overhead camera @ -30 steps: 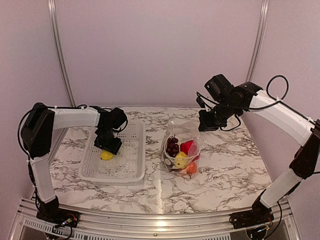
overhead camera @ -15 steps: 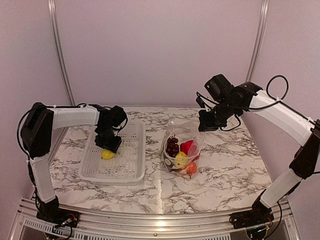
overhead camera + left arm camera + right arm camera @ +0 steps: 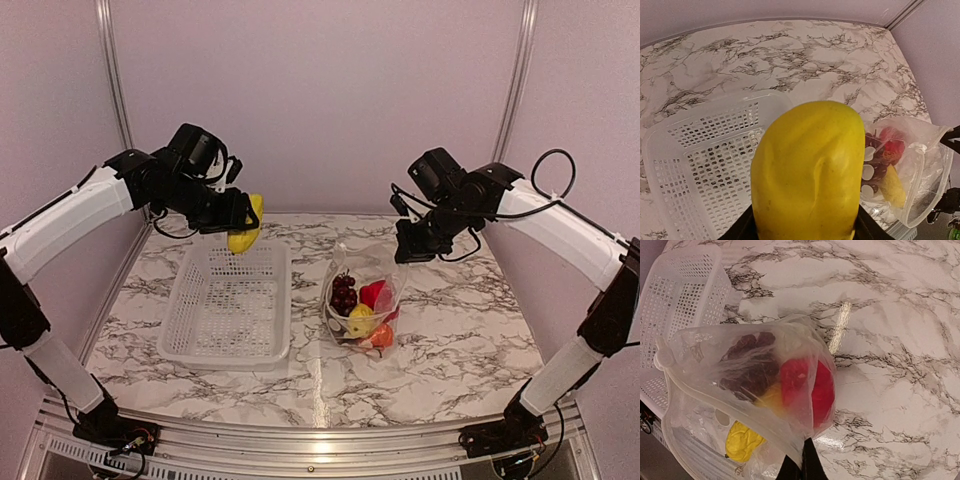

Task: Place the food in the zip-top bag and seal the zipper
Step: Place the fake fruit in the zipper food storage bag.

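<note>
Left gripper [image 3: 243,226] hangs in the air above the far end of the white basket [image 3: 225,352], its two fingers clamped on a yellow piece [image 3: 245,236] of toy fruit. In the left wrist view that piece fills the middle of the picture, with a dark finger just showing at each side of its lower end. The basket sits on the marble bench [image 3: 470,320] on the left side, and no food shows on the part of its floor that is in view.

The right gripper [image 3: 415,250] reaches down from the right with its fingers pressed together on the upper far edge of the clear bag [image 3: 395,275], pinching the thin plastic and holding that edge up. The bag stands on the bench just to the right of the basket, near it but apart. Its mouth gapes open, and the zipper strip [image 3: 725,402] along the mouth edge is not pressed shut.

Inside the bag lie dark purple grapes [image 3: 345,292] on the left, a red pepper [image 3: 373,293] beside them, another yellow fruit [image 3: 361,320] below, and an orange fruit [image 3: 382,335] at the near corner. Something pale shows through the plastic behind the grapes in the right wrist view, too blurred to name.
</note>
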{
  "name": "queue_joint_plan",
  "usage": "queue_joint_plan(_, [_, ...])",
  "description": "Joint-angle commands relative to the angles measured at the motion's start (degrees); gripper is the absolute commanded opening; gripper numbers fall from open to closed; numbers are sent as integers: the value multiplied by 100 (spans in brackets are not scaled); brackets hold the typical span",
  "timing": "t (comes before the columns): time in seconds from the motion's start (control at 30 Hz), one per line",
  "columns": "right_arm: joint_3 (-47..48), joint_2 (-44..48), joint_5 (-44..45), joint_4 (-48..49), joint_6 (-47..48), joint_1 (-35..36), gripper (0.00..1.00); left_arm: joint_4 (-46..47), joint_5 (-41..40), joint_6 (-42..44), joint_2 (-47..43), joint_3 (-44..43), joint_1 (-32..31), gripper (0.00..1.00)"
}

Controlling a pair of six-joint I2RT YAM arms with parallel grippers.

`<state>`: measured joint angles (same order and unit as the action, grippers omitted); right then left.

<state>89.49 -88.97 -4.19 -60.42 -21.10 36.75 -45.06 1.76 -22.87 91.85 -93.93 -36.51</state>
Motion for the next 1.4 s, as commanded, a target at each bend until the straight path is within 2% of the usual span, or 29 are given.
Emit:
queue_joint_plan(0.0, [358,-92,-119,-91,27,35,0,856,876,-648,-390,131,-256,43])
queue_joint_plan(0.2, [416,-160,-405,-6,-38,34,0,2190,1409,-1204,-509,556,-820,41])
queue_joint_plan(0.33, [433,-170,-485,30,-85,35,0,2342,1918,-1331,-215,409,-1169,40])
queue_joint_plan(0.43, [430,-158,-495,23,-91,35,0,2360,1963,-1624,-63,336,-1358,39])
queue_joint_plan(0.63, [380,-145,-565,74,-138,39,0,3068,2660,-2456,130,576,-1508,38])
queue_joint_plan(0.87, [385,-120,-572,99,-149,36,0,3144,3378,-3575,609,473,-1606,37])
queue_joint_plan(1.07, [414,-113,-609,118,-142,41,0,2634,3578,-3809,999,244,-1636,36])
queue_joint_plan(1.27, [442,-104,-592,125,-122,41,0,2683,3589,-4257,1174,287,-1653,39])
queue_joint_plan(1.37, [397,-46,-584,157,-147,42,0,3115,3587,-4673,1289,311,-1653,43])
